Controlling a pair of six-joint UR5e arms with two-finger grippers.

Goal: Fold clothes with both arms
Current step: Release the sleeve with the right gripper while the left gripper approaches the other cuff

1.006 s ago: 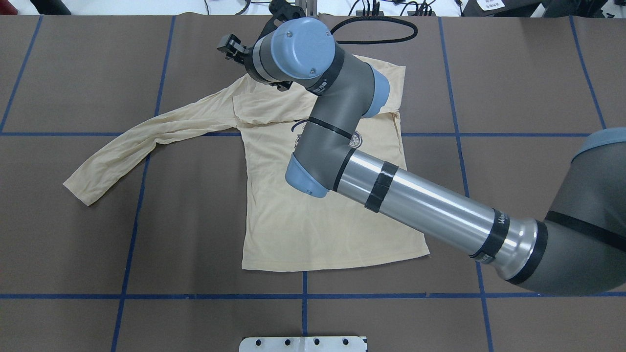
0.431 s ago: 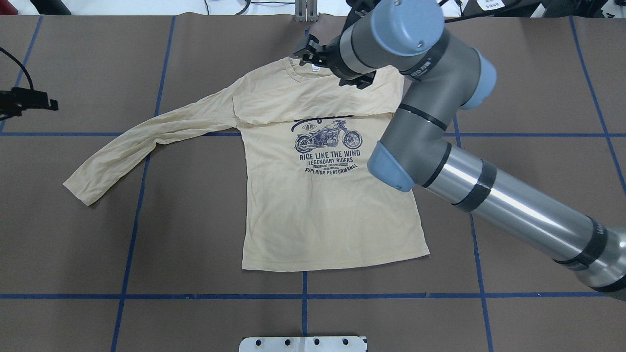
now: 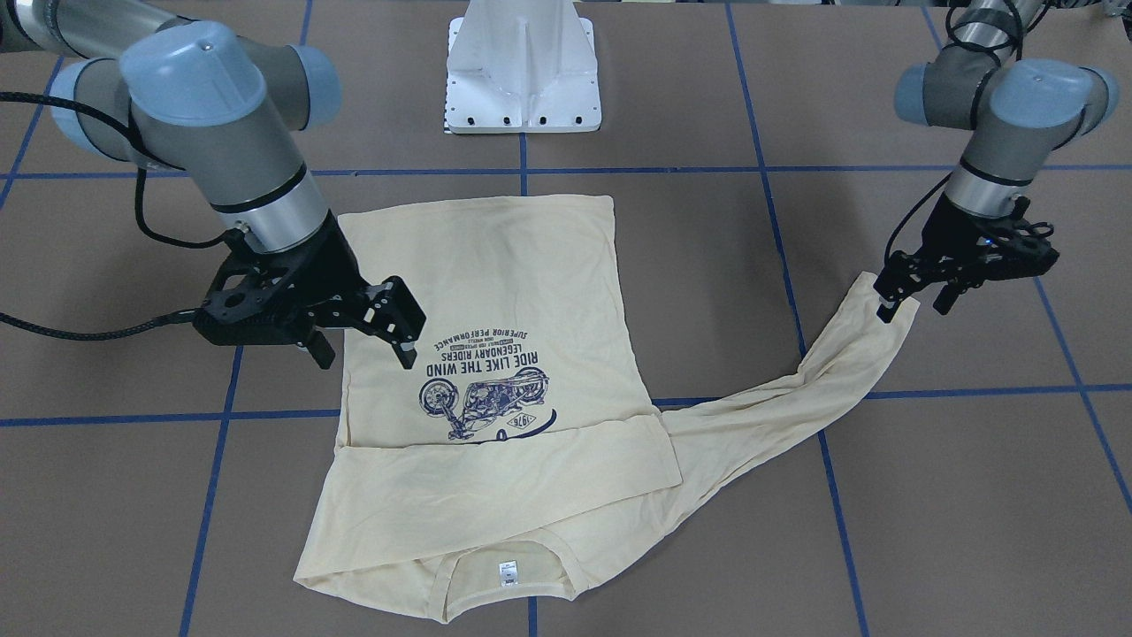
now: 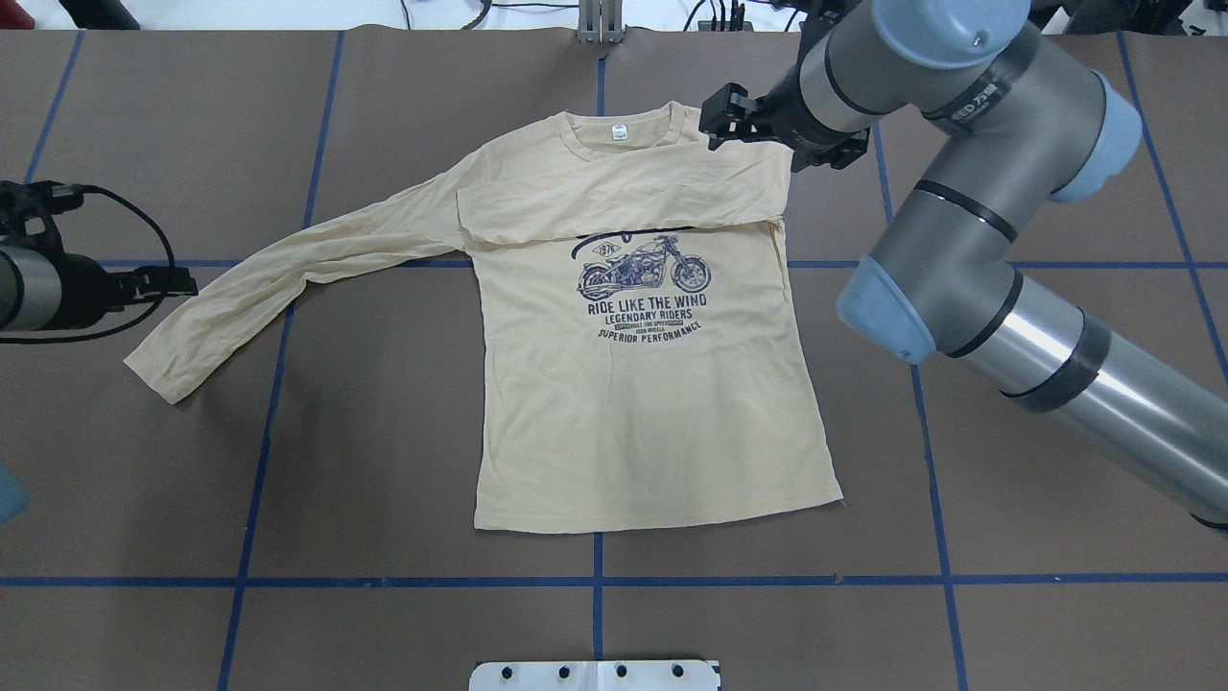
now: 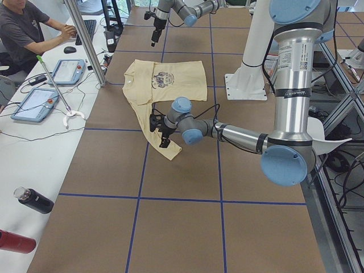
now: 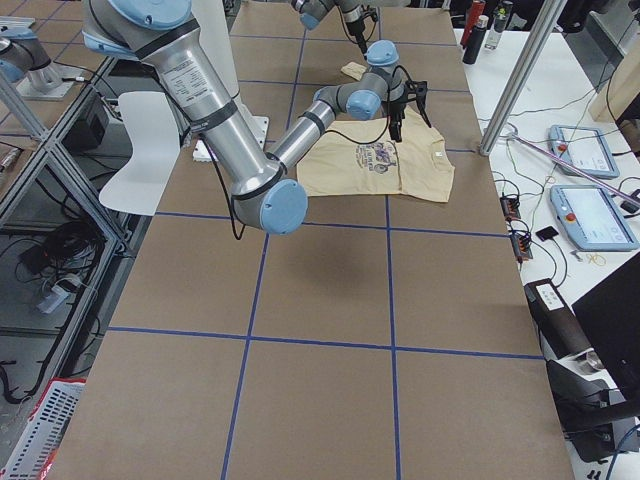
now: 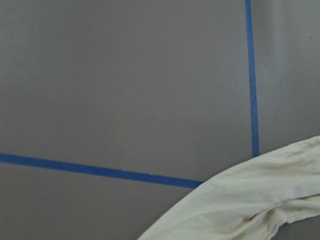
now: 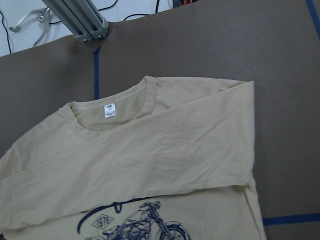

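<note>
Centrally on your worktop [image 4: 384, 432] lies a cream shirt [image 4: 633, 422], flat, print up, one sleeve [image 4: 624, 197] folded across the chest, the other outstretched. Your right arm [image 4: 959, 240] hovers over a shoulder [image 4: 758, 158], your left arm [image 4: 38, 288] by the cuff [image 4: 158, 369]; both jaws gape, empty. Limp, light knit: pinch cuff and shoulder seam.

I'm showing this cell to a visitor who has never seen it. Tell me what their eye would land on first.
The pale yellow T-shirt lies flat mid-table with its navy motorcycle print face up. One sleeve is folded across the chest and the other sleeve stretches toward the robot's left. The left end effector hangs open at that sleeve's cuff, and the right end effector is open above the shirt's opposite side.
</note>
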